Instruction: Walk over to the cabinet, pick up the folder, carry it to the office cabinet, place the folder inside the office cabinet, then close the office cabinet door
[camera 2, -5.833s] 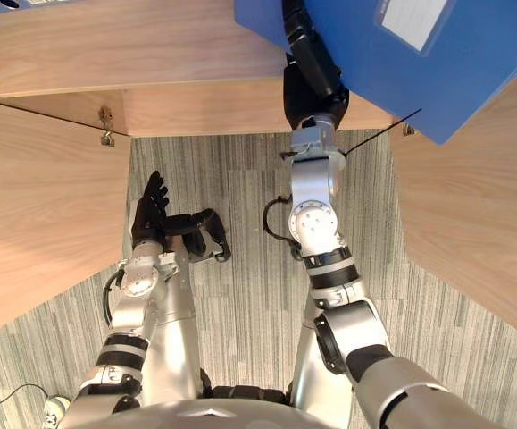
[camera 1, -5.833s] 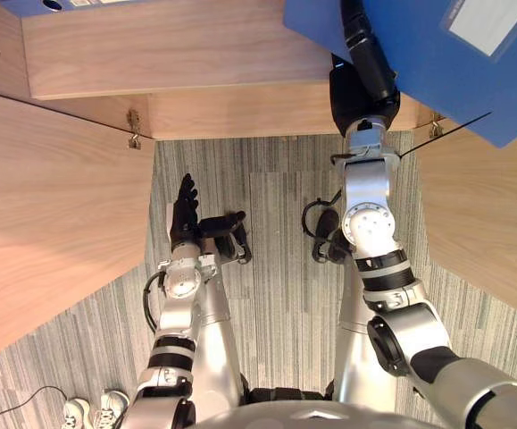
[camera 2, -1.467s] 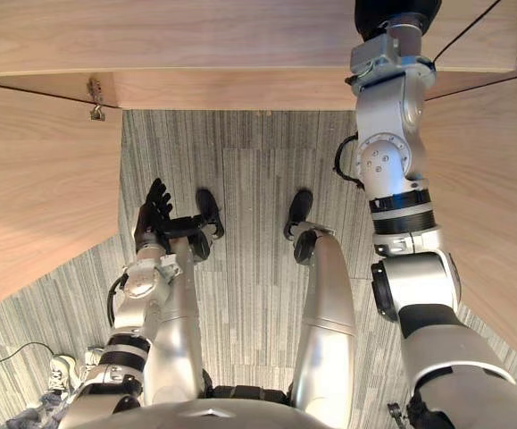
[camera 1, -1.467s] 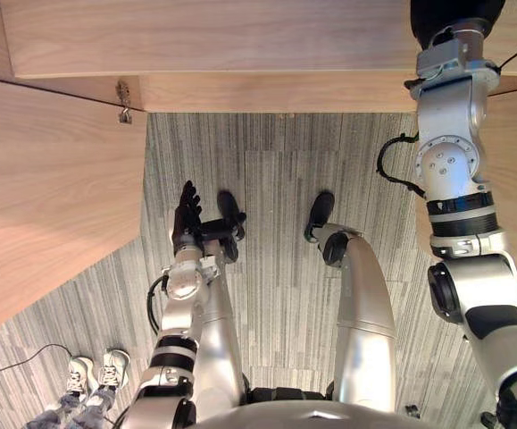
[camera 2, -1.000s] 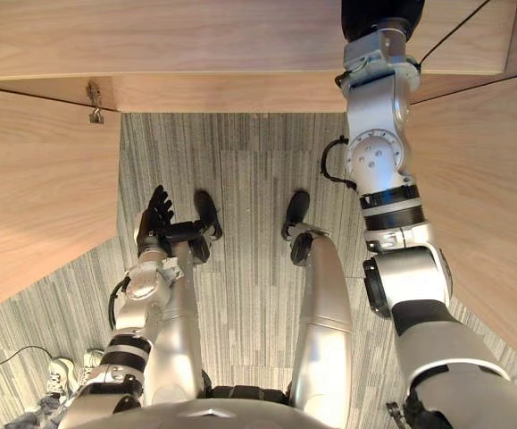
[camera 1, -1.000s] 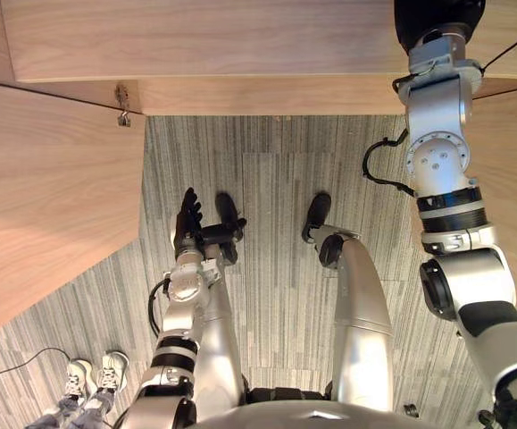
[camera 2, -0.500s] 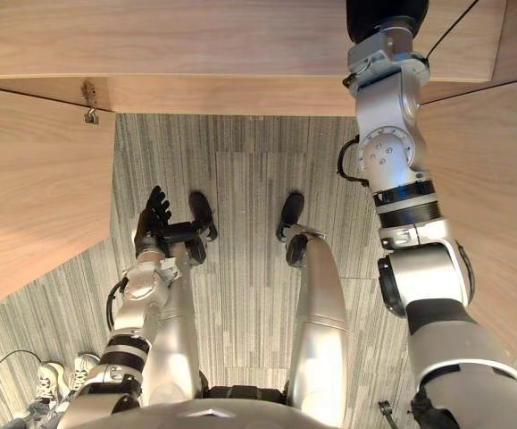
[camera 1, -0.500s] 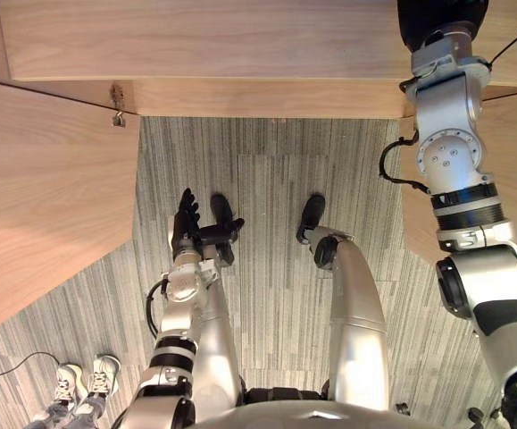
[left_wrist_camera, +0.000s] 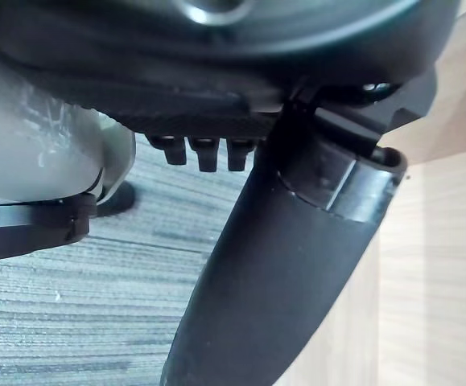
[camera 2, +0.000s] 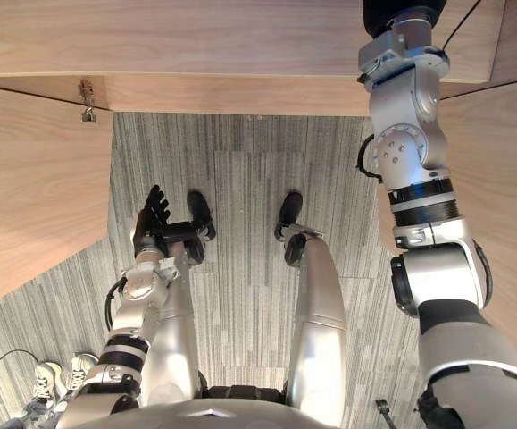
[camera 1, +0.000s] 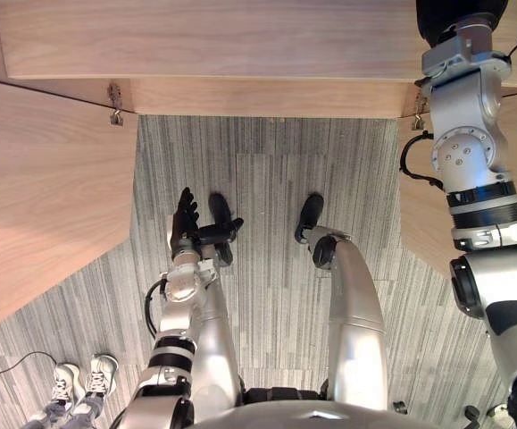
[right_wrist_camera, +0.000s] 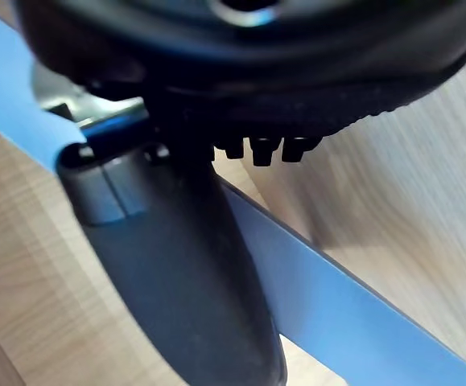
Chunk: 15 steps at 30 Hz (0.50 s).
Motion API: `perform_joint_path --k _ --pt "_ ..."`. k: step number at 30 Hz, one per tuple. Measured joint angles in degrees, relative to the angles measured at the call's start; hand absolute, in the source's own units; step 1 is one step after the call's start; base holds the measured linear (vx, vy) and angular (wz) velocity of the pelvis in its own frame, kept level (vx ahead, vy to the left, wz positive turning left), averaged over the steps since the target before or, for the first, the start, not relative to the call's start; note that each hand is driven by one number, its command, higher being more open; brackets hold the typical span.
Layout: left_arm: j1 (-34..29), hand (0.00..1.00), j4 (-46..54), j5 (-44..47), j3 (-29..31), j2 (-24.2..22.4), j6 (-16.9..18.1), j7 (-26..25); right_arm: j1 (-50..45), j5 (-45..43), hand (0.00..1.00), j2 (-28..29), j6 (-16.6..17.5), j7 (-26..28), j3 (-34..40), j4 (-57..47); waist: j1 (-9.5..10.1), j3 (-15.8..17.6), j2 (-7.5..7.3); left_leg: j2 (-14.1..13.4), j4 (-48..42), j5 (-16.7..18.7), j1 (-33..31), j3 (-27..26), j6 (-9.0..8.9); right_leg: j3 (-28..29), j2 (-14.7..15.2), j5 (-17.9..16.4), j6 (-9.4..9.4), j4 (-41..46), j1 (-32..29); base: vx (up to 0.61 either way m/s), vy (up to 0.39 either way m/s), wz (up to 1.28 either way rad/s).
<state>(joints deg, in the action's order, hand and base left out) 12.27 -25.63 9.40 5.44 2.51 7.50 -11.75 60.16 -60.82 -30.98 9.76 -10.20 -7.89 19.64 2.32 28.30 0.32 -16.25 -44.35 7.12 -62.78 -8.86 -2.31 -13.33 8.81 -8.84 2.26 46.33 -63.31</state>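
In the left eye view I look straight down at the office cabinet (camera 1: 222, 40), whose wooden shelf runs across the top. Its left door (camera 1: 44, 188) is swung open, hung on a metal hinge (camera 1: 115, 94). The right door (camera 1: 416, 210) is open as well. Grey striped carpet (camera 1: 267, 170) lies between them. My left hand (camera 1: 185, 222) hangs low over the carpet, fingers straight and spread wide, holding nothing. My right arm reaches up over the shelf, and the right hand (camera 1: 453, 13) is cut off by the top edge. A person's shoes (camera 1: 79, 380) stand at lower left.

The right eye view gives me the same layout, with more of the right door.

In the left wrist view the fingertips (left_wrist_camera: 205, 154) stick out straight past the dark thumb (left_wrist_camera: 281, 265), above the carpet and beside a wooden panel (left_wrist_camera: 434, 265).

In the right wrist view the blue folder (right_wrist_camera: 345, 326) runs slantwise behind the right hand's thumb, with the cabinet's wood all round it. The hand does not grip the folder.
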Motion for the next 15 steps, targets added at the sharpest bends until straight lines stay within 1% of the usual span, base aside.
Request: perform_joint_path --k 3,5,7,9,15 --pt "0.0 1.00 0.0 0.0 0.2 0.0 0.0 0.2 -0.3 -0.3 1.00 1.6 0.1 0.0 1.3 -0.2 0.02 0.0 0.00 0.0 0.0 0.0 0.0 0.0 0.00 0.0 0.0 0.0 -0.01 0.0 0.0 0.01 0.056 0.00" --pt "0.0 1.00 0.0 0.0 0.4 -0.1 0.0 0.4 -0.6 -3.5 1.00 5.1 0.7 -0.1 4.3 -0.6 0.03 0.0 0.00 0.0 0.0 0.0 0.0 0.0 0.00 0.0 0.0 0.0 -0.01 0.0 0.0 0.01 0.043 -0.01" --pt "0.0 1.00 0.0 0.1 0.4 -0.1 -0.1 0.5 -1.5 -5.1 1.00 6.9 1.9 -0.6 4.9 -1.5 0.03 0.0 0.00 0.0 0.0 0.0 0.1 0.0 0.00 0.0 -0.1 0.0 0.00 0.0 0.0 0.00 0.000 0.00" --pt "0.0 1.00 0.0 0.1 0.5 -0.1 -0.1 0.5 -2.7 -6.0 1.00 8.2 2.4 -1.2 4.9 -2.7 0.04 0.0 0.00 0.0 0.0 0.0 0.1 0.0 0.00 0.1 0.0 0.0 0.00 0.0 0.0 0.00 0.000 0.00" --pt "0.0 1.00 0.0 0.1 0.6 -0.2 -0.2 0.4 -5.3 -6.8 1.00 8.8 2.6 -1.5 4.9 -5.9 0.09 0.0 0.00 0.0 -0.1 0.0 0.3 0.0 0.01 0.1 0.0 0.0 0.00 0.1 0.2 0.00 0.000 0.00"
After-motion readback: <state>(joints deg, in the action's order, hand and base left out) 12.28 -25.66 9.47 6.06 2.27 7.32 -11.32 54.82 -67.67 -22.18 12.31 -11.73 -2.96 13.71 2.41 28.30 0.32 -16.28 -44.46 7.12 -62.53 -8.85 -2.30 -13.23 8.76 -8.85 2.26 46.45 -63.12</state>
